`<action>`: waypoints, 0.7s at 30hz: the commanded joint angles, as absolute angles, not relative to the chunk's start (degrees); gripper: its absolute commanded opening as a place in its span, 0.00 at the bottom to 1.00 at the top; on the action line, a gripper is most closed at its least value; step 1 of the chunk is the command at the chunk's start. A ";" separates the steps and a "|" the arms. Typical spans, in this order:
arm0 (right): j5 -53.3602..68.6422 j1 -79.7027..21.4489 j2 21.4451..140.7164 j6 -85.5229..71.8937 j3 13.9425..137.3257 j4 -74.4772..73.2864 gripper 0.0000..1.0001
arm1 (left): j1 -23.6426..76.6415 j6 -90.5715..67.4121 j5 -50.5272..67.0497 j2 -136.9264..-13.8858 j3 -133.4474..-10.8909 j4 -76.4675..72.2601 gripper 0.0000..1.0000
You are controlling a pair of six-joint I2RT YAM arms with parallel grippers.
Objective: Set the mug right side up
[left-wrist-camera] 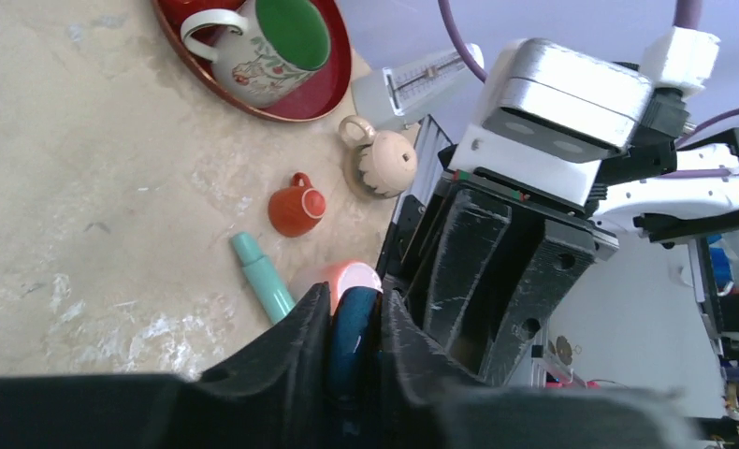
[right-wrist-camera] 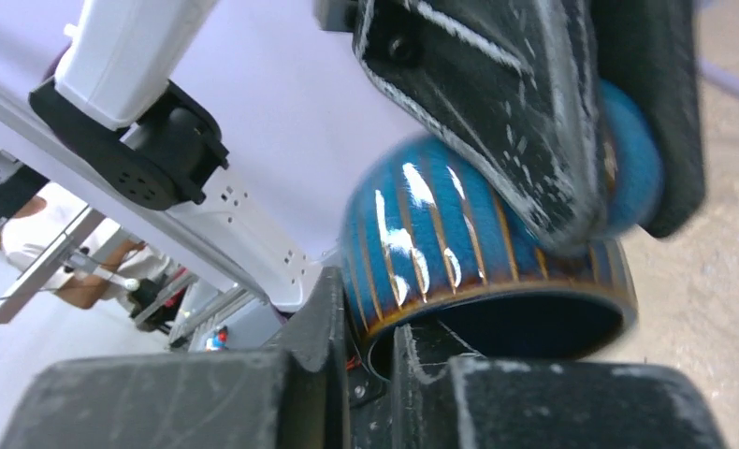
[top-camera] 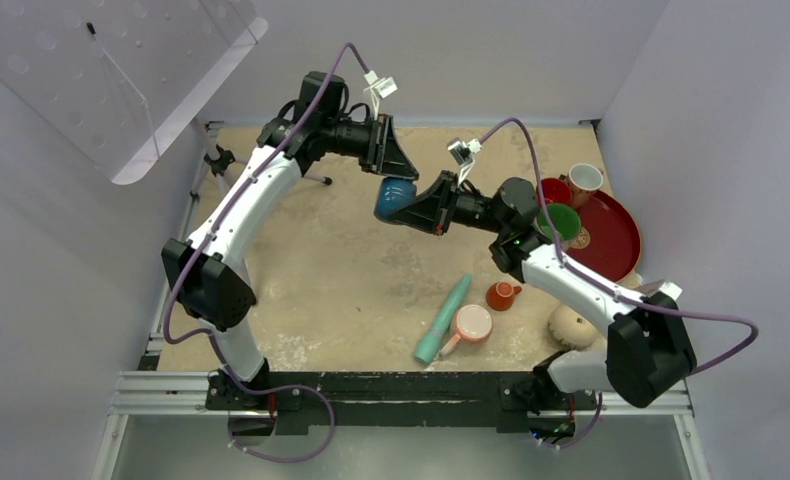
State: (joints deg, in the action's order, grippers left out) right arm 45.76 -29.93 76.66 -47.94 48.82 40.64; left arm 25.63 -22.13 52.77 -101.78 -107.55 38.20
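Overhead view from behind; two close wrist views, blue cup in both.

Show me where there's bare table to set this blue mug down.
Widest bare patch: centre-left table, between the left arm and the teal tube. The far strip, middle to right, is bare too. Crowded at near right: teal tube, pink-lined mug, orange cup, beige mug and the loaded red tray.

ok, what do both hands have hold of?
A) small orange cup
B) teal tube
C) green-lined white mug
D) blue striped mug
D: the left hand and right hand are both clamped on the blue striped mug, which hangs between them.
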 commanded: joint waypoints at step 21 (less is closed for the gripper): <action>-12.35 8.62 74.25 -15.68 73.13 -27.85 0.00 | 21.71 5.36 18.55 -91.84 -107.11 54.89 1.00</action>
